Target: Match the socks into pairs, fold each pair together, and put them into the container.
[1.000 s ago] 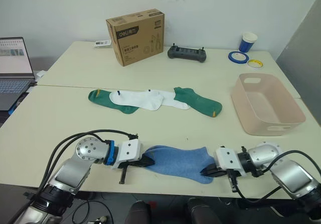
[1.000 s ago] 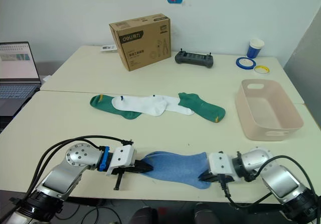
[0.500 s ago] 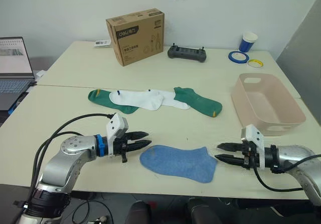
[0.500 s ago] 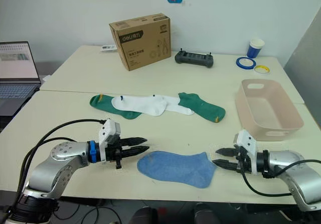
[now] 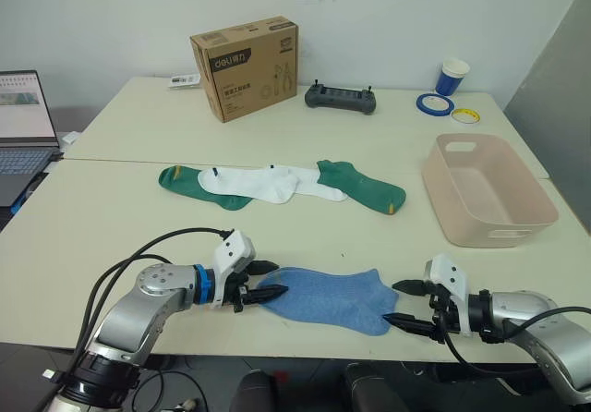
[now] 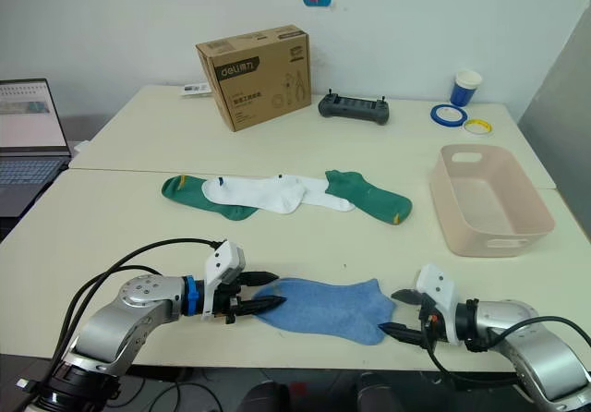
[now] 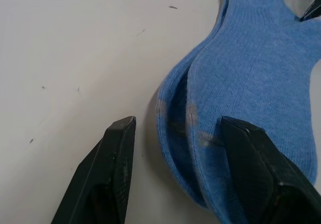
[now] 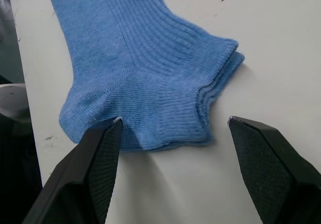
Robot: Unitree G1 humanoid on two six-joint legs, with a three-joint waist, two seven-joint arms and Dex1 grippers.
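At the far left a laptop stands open at the edge of the table. Near the front edge the left gripper lies low over the table with its two black fingers apart, at the toe end of the blue socks. In the left wrist view one finger lies over the blue cloth and the other is on the bare table beside it. The two blue socks lie flat, one on top of the other.

Farther back, in the middle of the table, the other four socks lie in a row: a green sock, two white socks that overlap, and a second green sock. Behind them are a cardboard box and a black controller.

The right gripper is at the cuff end of the blue socks, its fingers also apart, and the cuff lies between them in the right wrist view. At the right side stands the pink tub, with no sock in it. Behind it are a paper cup and two rolls of tape.
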